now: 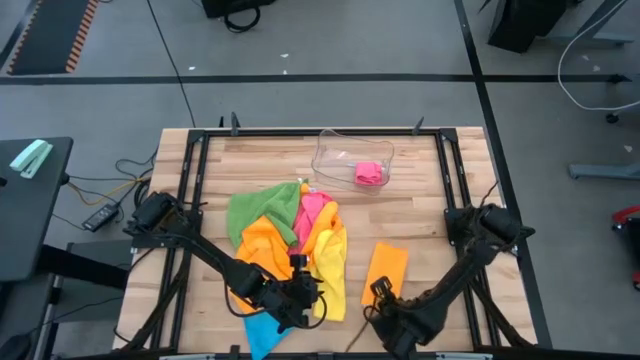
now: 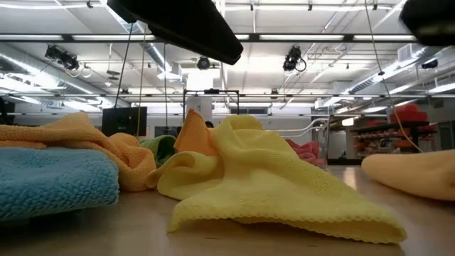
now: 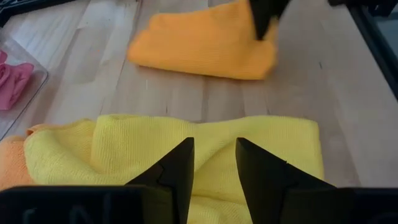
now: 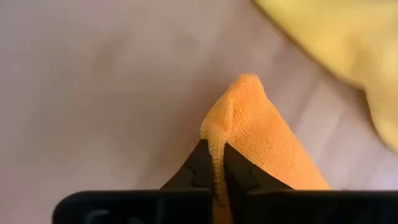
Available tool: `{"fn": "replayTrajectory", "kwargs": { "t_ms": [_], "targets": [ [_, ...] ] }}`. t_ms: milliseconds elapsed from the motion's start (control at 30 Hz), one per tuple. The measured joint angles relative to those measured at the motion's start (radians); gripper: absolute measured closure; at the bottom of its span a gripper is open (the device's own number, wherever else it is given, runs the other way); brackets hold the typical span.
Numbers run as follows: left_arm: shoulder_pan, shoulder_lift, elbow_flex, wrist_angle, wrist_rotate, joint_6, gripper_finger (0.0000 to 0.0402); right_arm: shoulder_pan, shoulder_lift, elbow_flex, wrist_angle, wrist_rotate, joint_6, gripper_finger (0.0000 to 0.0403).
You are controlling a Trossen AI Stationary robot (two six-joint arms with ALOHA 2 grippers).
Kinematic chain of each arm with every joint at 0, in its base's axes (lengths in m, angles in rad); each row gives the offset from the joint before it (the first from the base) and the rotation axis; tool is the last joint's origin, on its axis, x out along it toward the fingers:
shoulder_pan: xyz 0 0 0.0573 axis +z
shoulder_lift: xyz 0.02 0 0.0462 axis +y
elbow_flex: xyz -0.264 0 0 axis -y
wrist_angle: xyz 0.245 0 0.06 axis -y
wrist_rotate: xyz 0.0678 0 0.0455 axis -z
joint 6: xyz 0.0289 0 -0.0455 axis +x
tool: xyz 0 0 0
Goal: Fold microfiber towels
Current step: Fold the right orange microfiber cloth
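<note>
A loose heap of microfiber towels lies mid-table: green [image 1: 255,210], orange [image 1: 265,245], pink [image 1: 312,210], yellow [image 1: 332,265] and blue [image 1: 262,335]. To their right a folded orange towel [image 1: 390,265] lies flat on the wood. My right gripper [image 1: 379,294] is shut on this towel's near end. My left gripper [image 3: 214,168] hangs open over the yellow towel [image 3: 205,149], with nothing between its fingers. Another pink towel [image 1: 370,173] lies in the clear tray [image 1: 335,150]. My right gripper pinches a raised ridge of the folded orange towel at its near corner [image 4: 216,146] between its two fingers, coming steeply from above. The cloth peaks up beyond the fingertips [image 4: 245,84]. The rest of the towel [image 3: 199,43] lies on the table.
The clear tray stands at the far middle of the table. Black frame rails [image 1: 455,170] run along the table's left, right and far sides. Bare wood [image 1: 420,215] shows around the folded orange towel and to the left of the heap.
</note>
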Motion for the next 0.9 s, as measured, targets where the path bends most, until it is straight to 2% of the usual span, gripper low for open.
{"fn": "replayTrajectory", "kwargs": {
  "t_ms": [167,467,600,767,900],
  "targets": [
    [0.0,0.007,0.0,0.079,0.0,-0.001,0.0273,0.059,-0.052,0.001,0.045,-0.027,-0.097,0.0396],
    [0.012,0.105,0.0,0.327,0.009,0.129,0.0256,0.091,-0.066,0.001,0.033,-0.022,-0.097,0.0395],
    [0.023,0.136,-0.001,0.381,0.011,0.163,0.0237,0.097,-0.118,0.003,0.038,-0.019,-0.09,0.0394],
    [0.038,0.136,-0.001,0.389,0.068,0.139,0.0216,0.096,-0.207,0.004,0.037,-0.016,-0.042,0.0393],
    [0.04,0.138,-0.001,0.455,0.163,0.134,0.0209,0.096,-0.274,0.004,0.024,-0.022,-0.038,0.0392]
  ]
}}
